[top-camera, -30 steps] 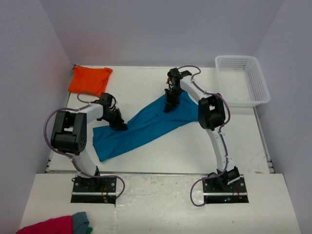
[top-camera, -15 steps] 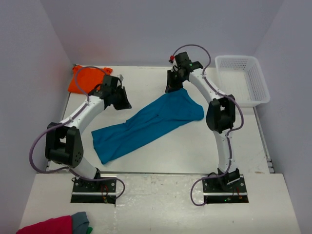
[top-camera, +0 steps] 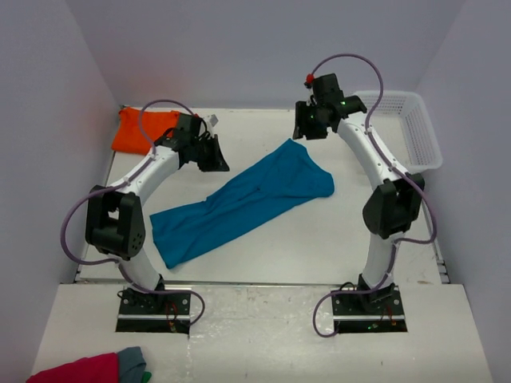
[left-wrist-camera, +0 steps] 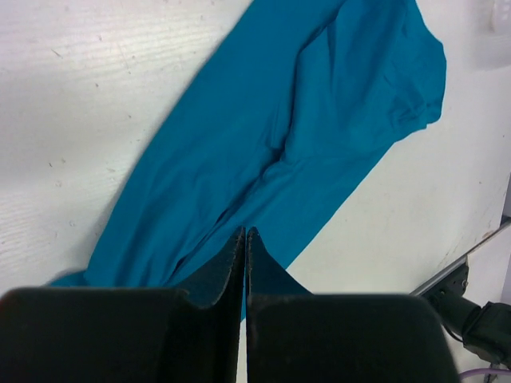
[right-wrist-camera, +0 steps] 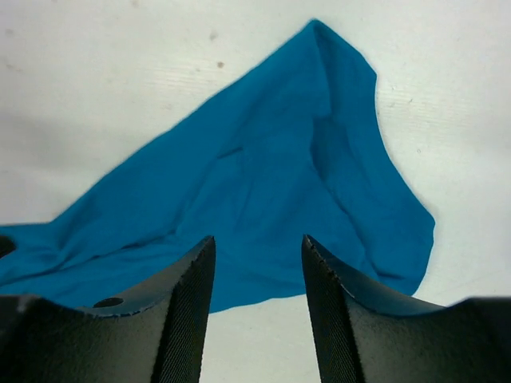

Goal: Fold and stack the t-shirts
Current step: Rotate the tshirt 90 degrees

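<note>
**Two arms raised above a spread teal-blue t-shirt**

The teal-blue t-shirt (top-camera: 239, 203) lies loose on the white counter (top-camera: 319, 239) as a long diagonal band. Its narrow end points toward the left arm's base and its broader end toward the far right. Soft creases run along its length, and no neat fold is visible.

The orange t-shirt (top-camera: 144, 132) lies folded well apart from the teal-blue t-shirt, beyond its far-left side. The two garments do not touch and are not stacked.

The left gripper (top-camera: 215, 155) hangs just off the far-left edge of the teal-blue t-shirt, clear of the cloth. In the left wrist view the left gripper (left-wrist-camera: 245, 235) has its fingers pressed flat together with only a hairline seam between them. Nothing is caught in them, and the teal-blue t-shirt (left-wrist-camera: 303, 144) lies spread below.

The right gripper (top-camera: 307, 128) stands just past the far corner of the teal-blue t-shirt's broad end. In the right wrist view the right gripper (right-wrist-camera: 257, 247) has its fingers parted with a plain gap between them. It grasps nothing, and the teal-blue t-shirt (right-wrist-camera: 263, 191) lies on the counter beneath that gap.

A white mesh basket (top-camera: 427, 136) stands to the far right of the teal-blue t-shirt. A crimson-pink cloth (top-camera: 80, 371) and a grey cloth (top-camera: 132, 361) lie touching each other, well apart from the t-shirt on its near-left side.
</note>
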`<state>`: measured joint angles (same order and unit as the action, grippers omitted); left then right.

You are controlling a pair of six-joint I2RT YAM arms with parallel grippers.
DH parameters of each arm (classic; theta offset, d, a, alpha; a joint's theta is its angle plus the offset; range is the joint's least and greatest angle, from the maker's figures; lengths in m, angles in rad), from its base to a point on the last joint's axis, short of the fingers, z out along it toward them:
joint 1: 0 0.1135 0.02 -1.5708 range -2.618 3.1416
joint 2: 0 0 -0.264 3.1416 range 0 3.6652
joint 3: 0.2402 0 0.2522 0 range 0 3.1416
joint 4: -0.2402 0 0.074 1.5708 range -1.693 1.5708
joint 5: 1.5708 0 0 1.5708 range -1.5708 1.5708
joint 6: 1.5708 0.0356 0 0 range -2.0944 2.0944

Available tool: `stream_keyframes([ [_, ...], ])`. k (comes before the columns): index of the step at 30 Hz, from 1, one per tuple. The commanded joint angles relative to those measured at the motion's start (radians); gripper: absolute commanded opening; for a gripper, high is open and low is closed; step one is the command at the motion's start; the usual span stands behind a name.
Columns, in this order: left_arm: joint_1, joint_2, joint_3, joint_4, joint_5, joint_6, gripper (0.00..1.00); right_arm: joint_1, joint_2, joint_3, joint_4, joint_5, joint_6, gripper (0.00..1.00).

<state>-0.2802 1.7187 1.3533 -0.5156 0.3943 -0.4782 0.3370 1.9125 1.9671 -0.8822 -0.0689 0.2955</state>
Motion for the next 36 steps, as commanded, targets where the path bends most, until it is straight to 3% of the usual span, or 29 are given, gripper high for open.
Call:
stream_keyframes([
  [1,-0.011,-0.018,-0.019,0.015,0.054,0.023,0.01,-0.013,0.149,0.076,-0.104,0.014,-0.044,0.49],
  [4,-0.017,-0.03,-0.022,0.015,0.067,0.036,0.02,-0.024,0.268,0.163,-0.136,0.001,-0.068,0.55],
  [9,-0.017,-0.028,-0.008,-0.007,0.112,0.055,0.03,-0.064,0.422,0.28,-0.169,-0.081,-0.093,0.54],
  [22,-0.02,-0.001,0.026,-0.021,0.147,0.061,0.03,-0.081,0.488,0.291,-0.136,-0.225,-0.111,0.45],
  [36,-0.02,-0.004,0.046,-0.054,0.155,0.079,0.03,-0.081,0.549,0.319,-0.149,-0.261,-0.113,0.43],
])
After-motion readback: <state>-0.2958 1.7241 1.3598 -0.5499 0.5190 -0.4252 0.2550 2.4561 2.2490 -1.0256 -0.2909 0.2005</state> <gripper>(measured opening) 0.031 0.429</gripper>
